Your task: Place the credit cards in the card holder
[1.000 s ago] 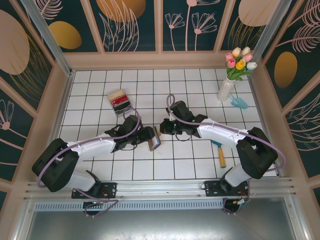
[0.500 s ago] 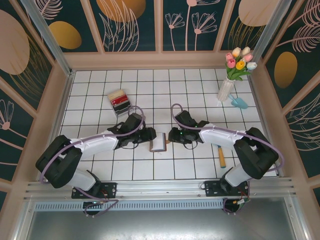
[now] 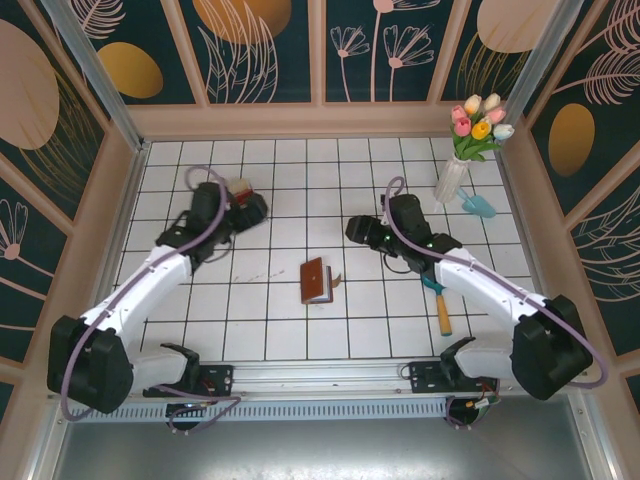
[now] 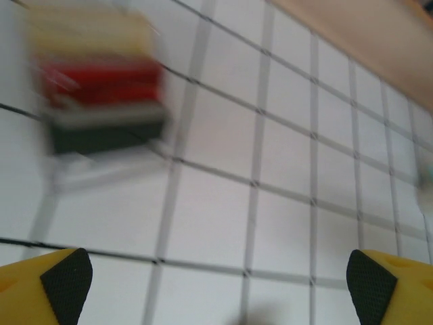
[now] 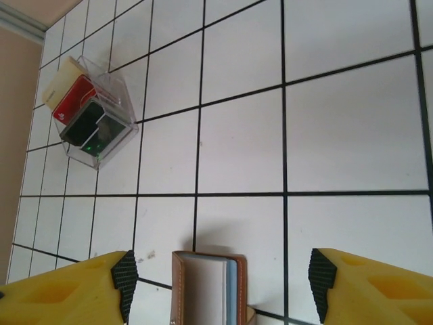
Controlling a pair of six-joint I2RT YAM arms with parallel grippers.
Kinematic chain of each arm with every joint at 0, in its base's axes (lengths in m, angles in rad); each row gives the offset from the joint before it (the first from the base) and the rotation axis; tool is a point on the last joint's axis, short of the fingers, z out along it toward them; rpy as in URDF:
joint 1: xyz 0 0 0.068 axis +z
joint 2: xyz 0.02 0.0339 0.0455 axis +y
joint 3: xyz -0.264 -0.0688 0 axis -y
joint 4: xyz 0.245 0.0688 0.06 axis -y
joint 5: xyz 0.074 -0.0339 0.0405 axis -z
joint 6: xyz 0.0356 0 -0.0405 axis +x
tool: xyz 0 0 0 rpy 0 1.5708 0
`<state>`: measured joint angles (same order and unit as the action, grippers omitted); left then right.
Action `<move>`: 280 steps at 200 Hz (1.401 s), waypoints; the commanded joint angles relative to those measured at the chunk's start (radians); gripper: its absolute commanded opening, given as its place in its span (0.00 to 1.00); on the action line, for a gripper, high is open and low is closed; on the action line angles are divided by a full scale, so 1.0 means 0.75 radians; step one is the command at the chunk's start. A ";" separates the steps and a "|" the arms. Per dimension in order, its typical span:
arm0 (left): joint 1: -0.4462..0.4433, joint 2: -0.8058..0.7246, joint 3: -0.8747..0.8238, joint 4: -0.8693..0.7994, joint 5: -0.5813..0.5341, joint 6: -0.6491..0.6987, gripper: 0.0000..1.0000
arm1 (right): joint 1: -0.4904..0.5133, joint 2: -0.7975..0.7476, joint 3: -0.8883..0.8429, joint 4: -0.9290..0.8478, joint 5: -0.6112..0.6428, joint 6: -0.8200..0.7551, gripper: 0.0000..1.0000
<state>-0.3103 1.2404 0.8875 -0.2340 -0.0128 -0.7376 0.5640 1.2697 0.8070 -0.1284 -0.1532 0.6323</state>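
Counting the task's things first: one card holder point(image 3: 318, 281); three credit cards point(image 5: 76, 100) in stepped order, whitish, red, black, all lying in one clear tray point(image 5: 114, 87). More card edges inside the holder, whitish and light blue, number not clear.

Holder: brown, alone on the tiled table point(image 3: 270, 335), about midway between the left and right edges, nearer the near edge than the far one. Long axis running roughly from near edge to far edge, slightly tilted. Partly open in the right wrist view, inner side turned toward that camera.

Tray: toward the far edge, left of the middle, well apart from the holder.

Two hands. Left hand point(image 3: 243, 207): spread wide, gripping nothing, just beside the tray; tray and cards blurred in the left wrist view. Right hand point(image 3: 358, 231): also spread, empty, apart from the holder, toward the far edge and the right.

Elsewhere: one vase point(image 3: 450, 182) of tulips near the far right corner, one blue scoop point(image 3: 481, 205) just beside it, one wood-handled tool point(image 3: 441, 305) nearer the right edge.
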 commanded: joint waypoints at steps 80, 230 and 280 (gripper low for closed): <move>0.490 0.582 0.287 0.307 0.366 0.004 0.99 | 0.049 0.261 0.172 0.088 -0.146 -0.047 0.77; 0.406 0.986 0.449 0.496 0.667 -0.018 0.98 | 0.050 0.381 0.216 0.070 -0.120 -0.057 0.76; 0.227 1.086 0.592 0.477 0.749 0.003 0.98 | 0.028 0.353 0.189 0.063 -0.059 -0.042 0.77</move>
<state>-0.0704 2.0247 1.2755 0.1215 0.4686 -0.7517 0.5964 1.5421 0.9474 -0.0856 -0.2321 0.6079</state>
